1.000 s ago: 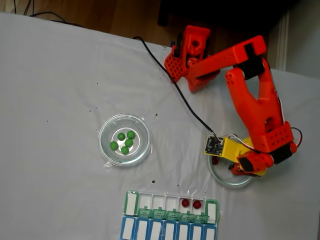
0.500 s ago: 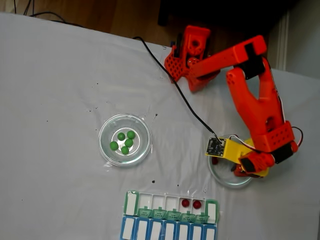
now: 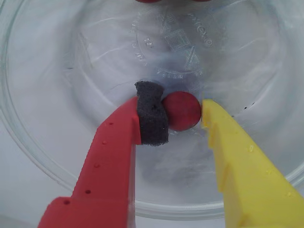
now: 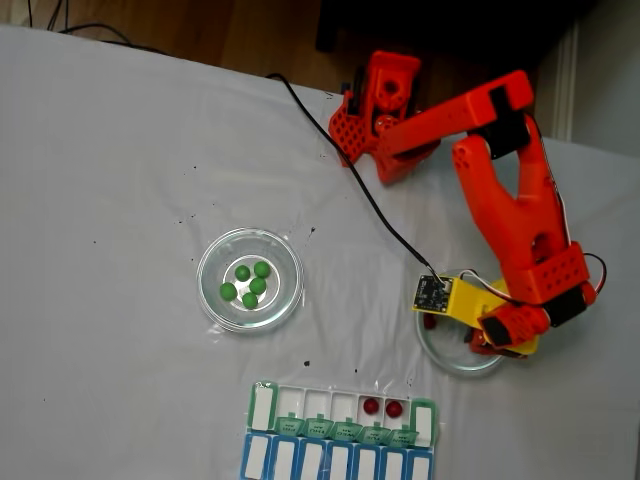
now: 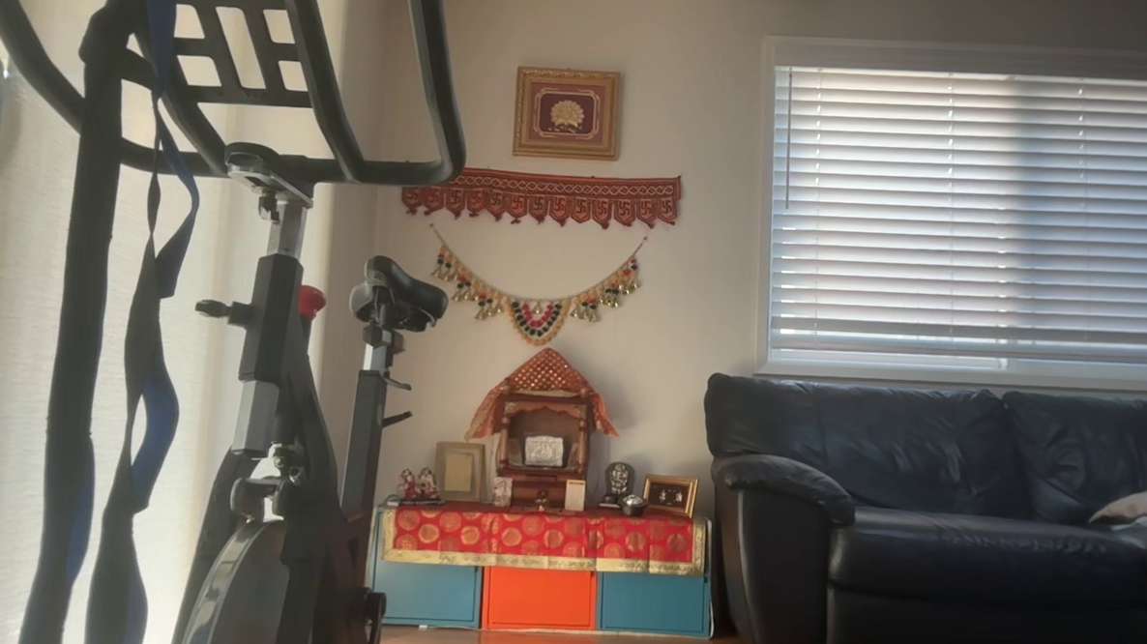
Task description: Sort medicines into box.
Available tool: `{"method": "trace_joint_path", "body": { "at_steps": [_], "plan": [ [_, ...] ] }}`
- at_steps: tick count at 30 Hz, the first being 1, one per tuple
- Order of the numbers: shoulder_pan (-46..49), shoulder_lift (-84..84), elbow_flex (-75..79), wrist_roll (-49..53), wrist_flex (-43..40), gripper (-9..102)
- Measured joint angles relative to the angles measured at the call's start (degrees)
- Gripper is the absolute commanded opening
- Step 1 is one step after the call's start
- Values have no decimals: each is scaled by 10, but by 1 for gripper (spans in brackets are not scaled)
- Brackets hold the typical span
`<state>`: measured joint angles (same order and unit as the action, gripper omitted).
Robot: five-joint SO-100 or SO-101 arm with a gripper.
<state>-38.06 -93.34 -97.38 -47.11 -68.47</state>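
Gripper (image 3: 183, 114) closed on a dark red ball (image 3: 182, 110) inside a clear glass dish (image 4: 452, 360), five green balls (image 4: 250, 284) in another dish at nine o'clock, two red balls (image 4: 382, 408) in the pill organiser (image 4: 340, 428) at seven o'clock.

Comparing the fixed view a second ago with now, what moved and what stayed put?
The end effector shifted slightly right over the glass dish; in the wrist view its tips now sit against a red ball. The five green balls in the other dish and the two red balls in the pill box stayed put.
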Motion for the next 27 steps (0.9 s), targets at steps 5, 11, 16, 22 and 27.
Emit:
{"method": "trace_joint_path", "body": {
  "at_steps": [5, 11, 16, 22, 27],
  "plan": [
    [0, 0, 0, -10, 0, 9],
    [0, 0, 0, -15, 0, 3],
    [0, 0, 0, -18, -1, 1],
    [0, -1, -5, -24, -1, 1],
    [9, -9, -12, -12, -1, 1]
  ]
}}
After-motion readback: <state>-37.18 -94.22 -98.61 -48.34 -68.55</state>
